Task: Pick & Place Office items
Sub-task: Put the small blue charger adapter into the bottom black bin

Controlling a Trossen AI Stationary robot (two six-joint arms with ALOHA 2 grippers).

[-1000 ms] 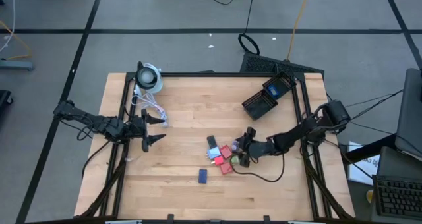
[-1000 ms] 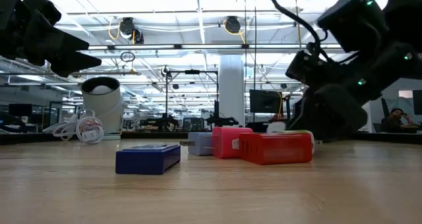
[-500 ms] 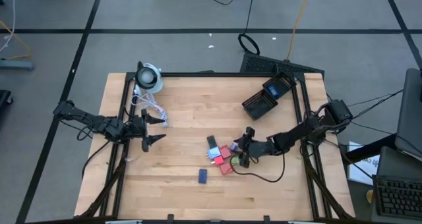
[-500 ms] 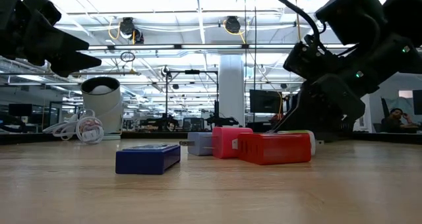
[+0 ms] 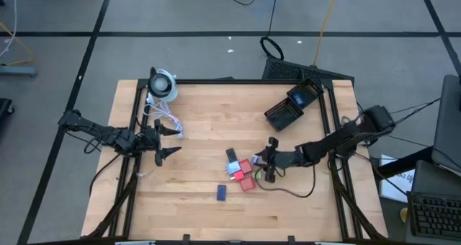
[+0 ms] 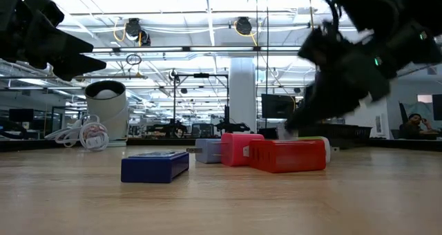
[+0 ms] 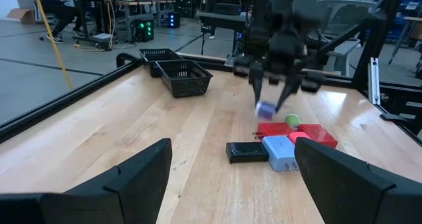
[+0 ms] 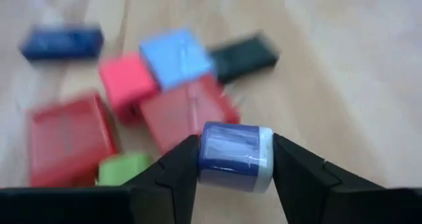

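Observation:
My right gripper (image 5: 271,161) hangs over the cluster of office items at the table's middle, shut on a small blue-violet block with a pale end (image 8: 234,155). Below it a black block (image 5: 230,155), a pale lilac-blue block (image 5: 236,172), red and pink blocks (image 5: 248,174) and a green block (image 7: 292,120) lie flat on the wood. A dark blue block (image 5: 222,192) lies apart, nearer the front edge. My left gripper (image 5: 175,141) is open and empty at the table's left side. My right gripper pinches the blue-violet block by two opposite sides (image 8: 204,155) between its two fingers (image 8: 178,174). The fingers slant, more sideways than down. The block (image 7: 265,109) hangs at the fingertips, lifted clear of the cluster and the table.
Two black mesh baskets (image 5: 292,104) stand at the far right corner. A round white-and-black device (image 5: 164,85) and a white coiled cable (image 5: 167,121) lie at the far left. Bare wood lies along the near edge and at the middle left.
My right gripper has risen from the cluster of blocks, carrying the small blue-violet block clear of the table, and has drifted slightly toward the far edge. The other blocks lie as before.

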